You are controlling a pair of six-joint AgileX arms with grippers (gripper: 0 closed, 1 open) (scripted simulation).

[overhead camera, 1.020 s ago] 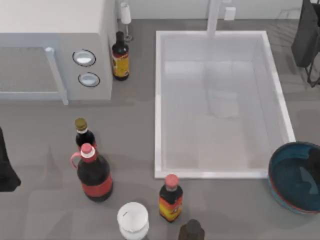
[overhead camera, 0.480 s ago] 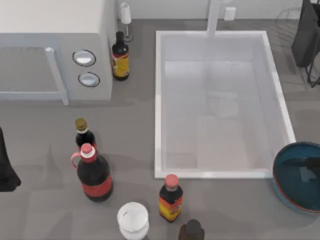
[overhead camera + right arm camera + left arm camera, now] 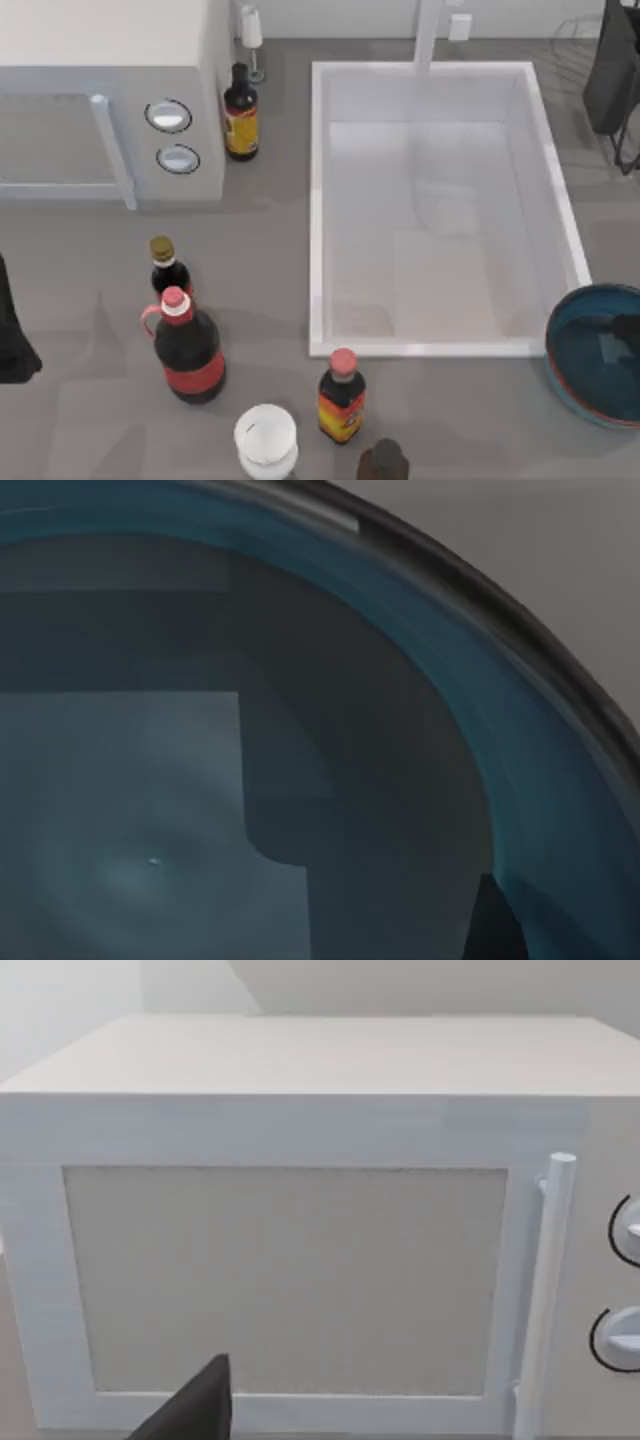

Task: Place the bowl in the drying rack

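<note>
The bowl (image 3: 590, 358), teal-blue inside with a reddish-brown rim, rests on the counter at the right edge, just in front of the sink's near right corner. My right gripper (image 3: 628, 332) hangs over the bowl's right side, low inside it. In the right wrist view the bowl's glossy inside (image 3: 300, 780) is very close, with a dark part of the gripper low in the picture. Thin dark wires of the drying rack (image 3: 578, 28) show at the far right corner. My left gripper (image 3: 12, 345) is parked at the left edge.
A big white sink basin (image 3: 318, 210) lies between the bowl and the left side. A white microwave (image 3: 110, 90) stands at the far left. Several bottles (image 3: 190, 345) and a small white cup (image 3: 266, 437) stand at the front. A dark object stands by the rack.
The bowl slid a little to the right between one second and half a second ago, and has stayed still since. The left arm has not moved.
</note>
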